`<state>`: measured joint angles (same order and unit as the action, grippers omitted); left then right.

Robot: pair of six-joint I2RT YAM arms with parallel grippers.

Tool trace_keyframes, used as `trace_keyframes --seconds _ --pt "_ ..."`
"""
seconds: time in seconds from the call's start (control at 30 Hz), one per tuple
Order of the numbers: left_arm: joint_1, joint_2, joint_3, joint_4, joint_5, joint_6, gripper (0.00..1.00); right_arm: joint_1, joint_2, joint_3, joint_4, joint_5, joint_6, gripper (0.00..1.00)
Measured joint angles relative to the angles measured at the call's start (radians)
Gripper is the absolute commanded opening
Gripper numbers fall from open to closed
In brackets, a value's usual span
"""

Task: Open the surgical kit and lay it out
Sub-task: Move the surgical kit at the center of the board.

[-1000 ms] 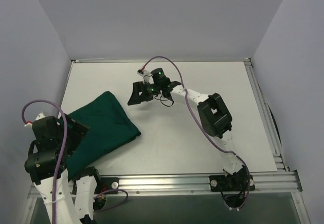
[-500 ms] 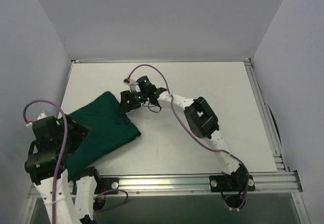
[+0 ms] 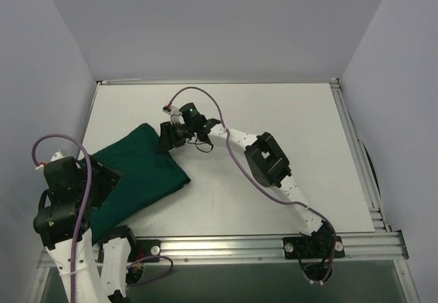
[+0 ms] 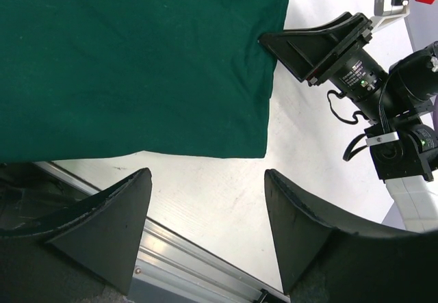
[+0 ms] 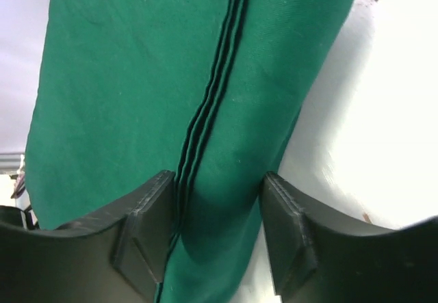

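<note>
The surgical kit (image 3: pixel 137 169) lies as a closed dark green cloth bundle at the table's near left; whatever is inside is hidden. My right gripper (image 3: pixel 166 141) reaches across to the bundle's right edge. In the right wrist view its jaws (image 5: pixel 219 228) are open and straddle a raised fold of the green cloth (image 5: pixel 137 77), the left pad against a stack of layered edges. My left gripper (image 4: pixel 205 221) is open and holds nothing, hovering at the near table edge just short of the cloth (image 4: pixel 137 63). The right gripper's fingers (image 4: pixel 321 40) show there at the cloth's side edge.
An aluminium rail (image 3: pixel 274 241) runs along the table's near edge and appears under the left jaws (image 4: pixel 191 262). A second rail (image 3: pixel 356 159) borders the right side. Grey walls close in the left, back and right. A purple cable (image 3: pixel 233 156) loops along the right arm.
The right arm moved a little left until its gripper reached the cloth's right edge. The left arm and the bundle stayed put.
</note>
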<state>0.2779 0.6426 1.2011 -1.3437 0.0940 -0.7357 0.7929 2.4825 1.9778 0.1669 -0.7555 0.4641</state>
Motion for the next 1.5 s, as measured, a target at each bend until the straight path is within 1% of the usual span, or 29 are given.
trace_keyframes --seconds 0.03,0.1,0.17,0.2,0.27,0.3,0.47,0.7,0.9,1.13,1.17,1.2,1.3,1.5 --pt "0.000 0.000 0.000 0.000 0.000 0.000 0.75 0.003 0.005 0.006 -0.002 0.003 0.003 0.42" --pt "0.000 0.000 0.000 0.000 0.000 0.006 0.75 0.006 0.017 0.025 -0.008 0.000 0.012 0.38" --pt "0.000 0.000 0.001 0.000 0.000 0.011 0.74 0.007 0.019 0.038 -0.017 0.009 0.013 0.29" --pt "0.000 0.000 0.002 0.000 0.000 0.014 0.74 0.007 0.019 0.045 -0.021 0.014 0.016 0.23" --pt "0.000 0.000 0.005 0.000 0.000 0.018 0.73 0.007 0.019 0.060 -0.032 0.025 0.021 0.17" --pt "0.000 0.000 0.008 -0.001 0.000 0.019 0.73 0.007 0.019 0.066 -0.036 0.031 0.023 0.11" --pt "0.000 0.006 0.010 -0.001 0.000 0.029 0.73 0.005 0.019 0.075 -0.050 0.053 0.034 0.00" --pt "0.000 0.040 0.010 -0.001 0.000 0.043 0.72 -0.011 0.011 0.045 -0.017 0.050 0.059 0.00" --pt "0.000 0.078 0.010 0.000 -0.002 0.050 0.72 -0.053 -0.054 -0.086 0.059 0.053 0.089 0.00" --pt "0.000 0.164 0.036 0.000 -0.027 0.061 0.71 -0.151 -0.131 -0.224 0.121 0.073 0.105 0.00" --pt "0.000 0.176 0.040 0.003 -0.032 0.061 0.70 -0.166 -0.143 -0.243 0.127 0.078 0.105 0.00" --pt "0.000 0.194 0.043 0.005 -0.037 0.060 0.67 -0.182 -0.154 -0.259 0.127 0.082 0.104 0.00" --pt "0.000 0.241 0.043 0.015 -0.040 0.060 0.65 -0.227 -0.190 -0.314 0.138 0.100 0.100 0.00" --pt "-0.025 0.331 0.028 0.098 -0.057 0.033 0.64 -0.315 -0.275 -0.434 0.146 0.128 0.083 0.00"
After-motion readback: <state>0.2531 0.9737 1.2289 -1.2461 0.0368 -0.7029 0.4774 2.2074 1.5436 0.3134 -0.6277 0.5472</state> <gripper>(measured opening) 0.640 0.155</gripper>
